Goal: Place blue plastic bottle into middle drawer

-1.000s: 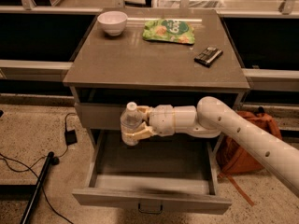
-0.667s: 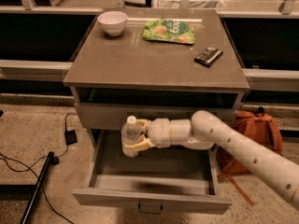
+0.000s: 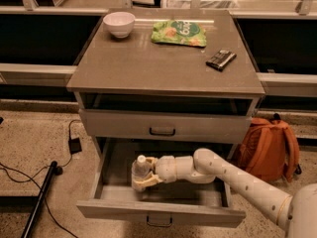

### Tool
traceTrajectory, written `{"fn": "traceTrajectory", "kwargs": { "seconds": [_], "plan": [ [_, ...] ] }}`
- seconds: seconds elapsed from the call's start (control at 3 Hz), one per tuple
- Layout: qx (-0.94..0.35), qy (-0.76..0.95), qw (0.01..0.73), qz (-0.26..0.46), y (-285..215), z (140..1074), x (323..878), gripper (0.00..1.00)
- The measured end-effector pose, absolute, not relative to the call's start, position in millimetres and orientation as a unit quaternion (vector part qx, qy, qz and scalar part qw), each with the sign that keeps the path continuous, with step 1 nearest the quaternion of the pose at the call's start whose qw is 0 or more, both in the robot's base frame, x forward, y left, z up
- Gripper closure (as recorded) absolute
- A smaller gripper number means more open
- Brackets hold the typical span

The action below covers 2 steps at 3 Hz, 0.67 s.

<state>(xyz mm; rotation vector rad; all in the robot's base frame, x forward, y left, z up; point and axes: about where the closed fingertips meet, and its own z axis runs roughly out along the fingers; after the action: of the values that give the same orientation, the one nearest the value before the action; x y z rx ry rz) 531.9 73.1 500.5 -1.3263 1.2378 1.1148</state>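
Note:
The blue plastic bottle (image 3: 140, 170), clear with a white cap, stands upright inside the open middle drawer (image 3: 161, 213), near its left side. My gripper (image 3: 143, 179) is shut on the bottle's body, reaching in from the right on the white arm (image 3: 233, 177). The bottle's base is low in the drawer, behind the drawer's front panel. The drawer is pulled well out below the closed upper drawer front (image 3: 163, 126).
On the cabinet top (image 3: 148, 63) sit a white bowl (image 3: 119, 24), a green snack bag (image 3: 179, 32) and a dark small object (image 3: 221, 59). An orange backpack (image 3: 270, 148) stands right of the cabinet. Cables and a dark pole (image 3: 42, 192) lie on the floor at left.
My gripper has carried the bottle downward from in front of the upper drawer front into the open middle drawer, and the arm has lowered with it.

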Motion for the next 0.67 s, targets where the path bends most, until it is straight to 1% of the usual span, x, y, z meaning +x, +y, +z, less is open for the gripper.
{"fn": "traceTrajectory", "kwargs": {
  "seconds": [0.33,0.67],
  "plan": [
    [-0.552,0.525,0.479,0.437,71.6,475.9,530.6,0.82],
    [-0.56,0.55,0.469,0.406,68.2,458.1,530.1,0.58]
  ]
}}
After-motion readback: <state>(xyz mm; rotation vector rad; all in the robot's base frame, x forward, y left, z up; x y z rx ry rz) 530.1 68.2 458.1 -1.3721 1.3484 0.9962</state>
